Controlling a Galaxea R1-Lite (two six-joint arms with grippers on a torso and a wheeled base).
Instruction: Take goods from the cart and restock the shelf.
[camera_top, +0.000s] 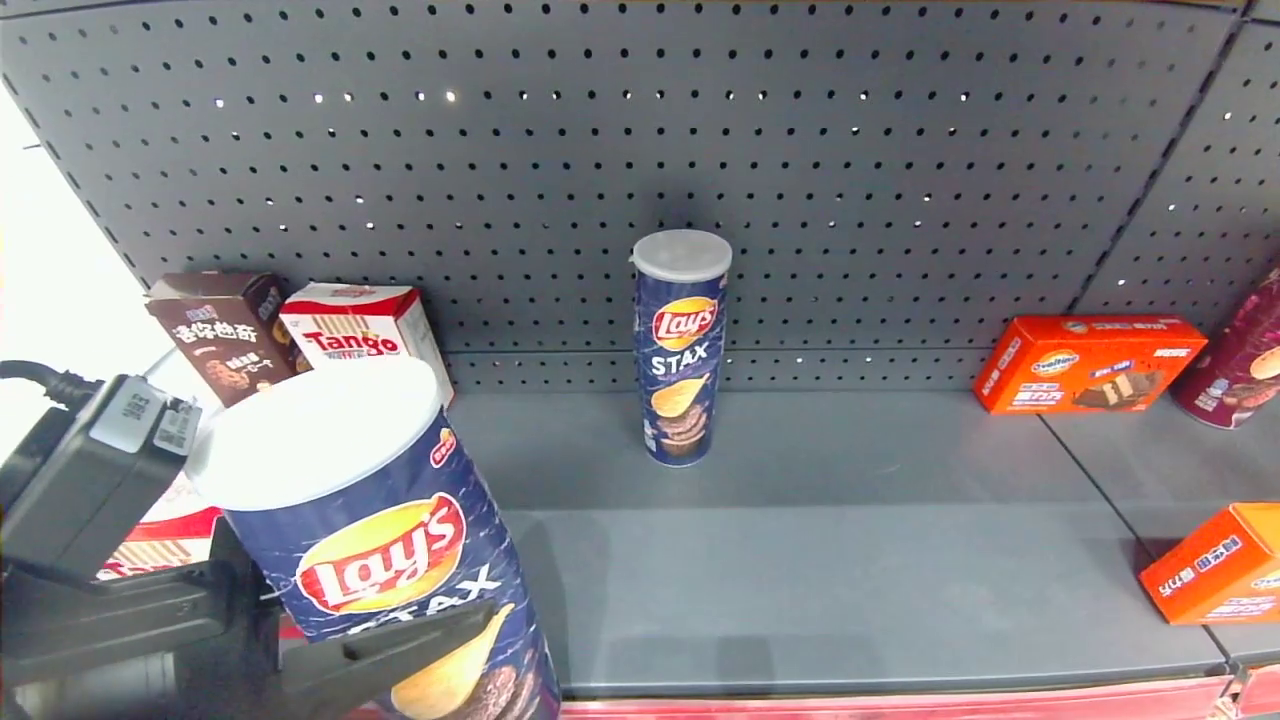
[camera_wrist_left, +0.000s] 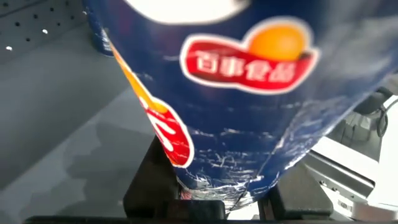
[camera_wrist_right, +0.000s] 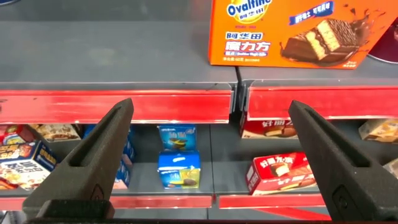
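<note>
Your left tool has the can, held at the shelf front-left. Keep it upright and set it flat beside the standing can before letting go. Right tool is wide open.

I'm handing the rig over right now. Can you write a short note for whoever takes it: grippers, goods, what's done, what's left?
Left gripper: shut on the held chip can, tilted, at the front left of the shelf, not yet set down.
Right gripper: open, empty, facing the shelf's red front edge below the orange box.
Done: the standing chip can is upright at the back middle of the shelf.
Left: stand the held can on the shelf, probably in the bare space beside the standing one, then release.
</note>
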